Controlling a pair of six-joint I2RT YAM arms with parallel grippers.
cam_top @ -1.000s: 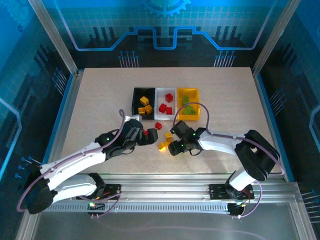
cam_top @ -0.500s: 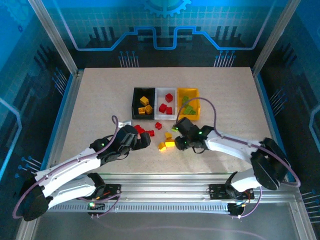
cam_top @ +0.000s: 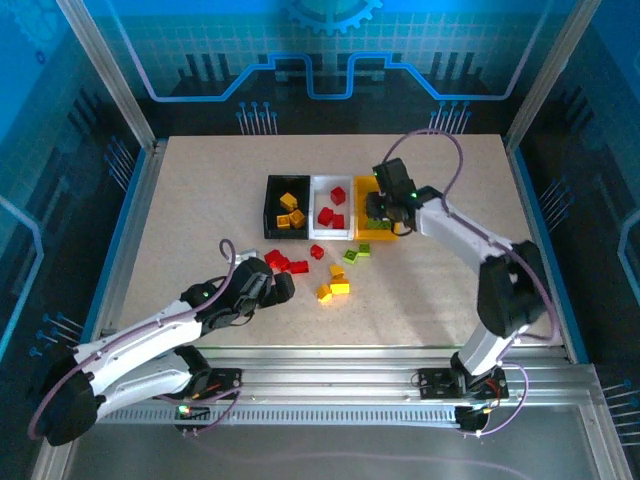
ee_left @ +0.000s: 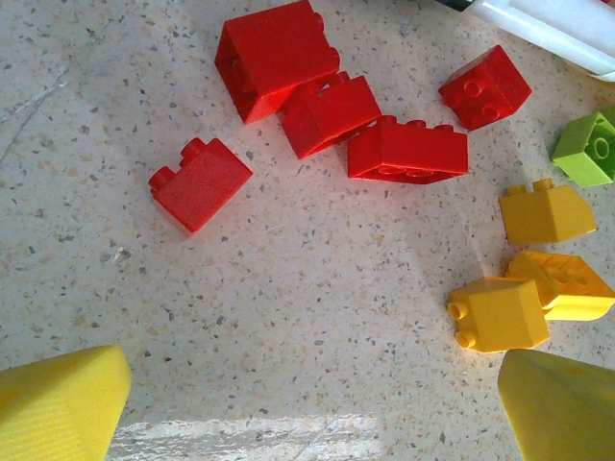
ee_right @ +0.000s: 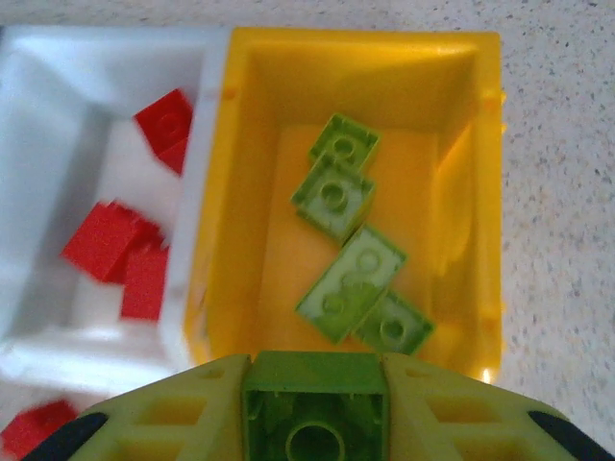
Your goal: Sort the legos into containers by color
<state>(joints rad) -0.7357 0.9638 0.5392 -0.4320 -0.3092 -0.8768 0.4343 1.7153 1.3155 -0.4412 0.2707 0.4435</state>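
- Legos, small hard plastic bricks w/ round studs: some in bins, rest loose on speckled, stone-look worktop (ee_left: 288, 288).
- Black rect. plastic bin (cam_top: 268, 208), leftmost of row: yellow-orange bricks (cam_top: 291, 210) inside.
- White rect. plastic bin (ee_right: 58, 67), middle, glossy walls: red bricks (ee_right: 101, 240) inside.
- Yellow-orange rect. plastic bin (ee_right: 356, 77), smooth walls: four lime green bricks (ee_right: 351, 279) lying hollow side up, overlapping.
- R pincer (ee_right: 312, 413): above near end of yellow-orange bin, narrow, clamped on single lime green brick (ee_right: 312, 394), hollow face toward cam.
- L pincer (ee_left: 307, 413): low over worktop, wide, nothing btwn its ribbed yellow fingertips (ee_left: 58, 403).
- Loose ahead of L pincer: five red loose bricks (ee_left: 332, 113), three touching. To their right, three yellow-orange loose bricks (ee_left: 500, 312), two touching.
- One loose lime green brick (ee_left: 588, 149) at wrist-view edge, near white bin's front.
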